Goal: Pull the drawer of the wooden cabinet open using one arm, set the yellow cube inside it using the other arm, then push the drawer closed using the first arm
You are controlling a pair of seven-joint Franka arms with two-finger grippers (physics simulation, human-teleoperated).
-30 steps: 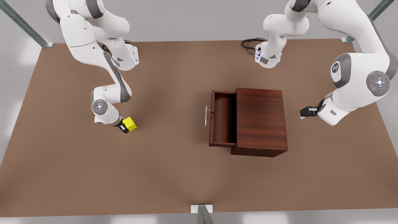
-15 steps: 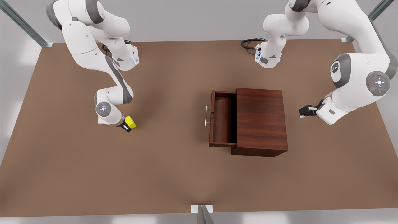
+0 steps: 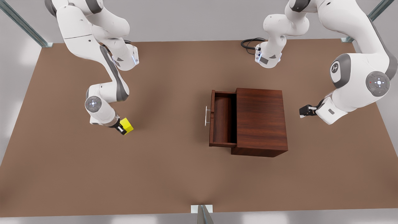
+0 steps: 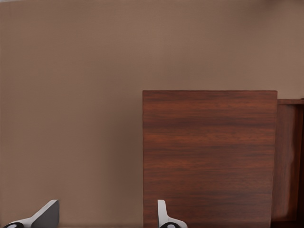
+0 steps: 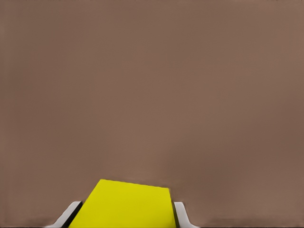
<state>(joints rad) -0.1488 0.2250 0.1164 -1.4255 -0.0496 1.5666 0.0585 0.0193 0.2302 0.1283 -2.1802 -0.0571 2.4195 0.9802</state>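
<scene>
Fingers of right gripper [image 3: 122, 128] clamp yellow cube [image 3: 127, 125]; left gripper [image 3: 302, 111] fingers spread, touching nothing.

I see the wooden cabinet [image 3: 260, 121] standing on the table [image 3: 174, 174], toward the front view's right. The drawer [image 3: 222, 118] juts out of its side facing the front view's left. The yellow cube [image 3: 127, 124] sits well apart from it, far toward the front view's left, between the right gripper [image 3: 122, 127] fingers. My left gripper [image 3: 302, 111] waits on the cabinet's opposite side, just beyond its back.
</scene>
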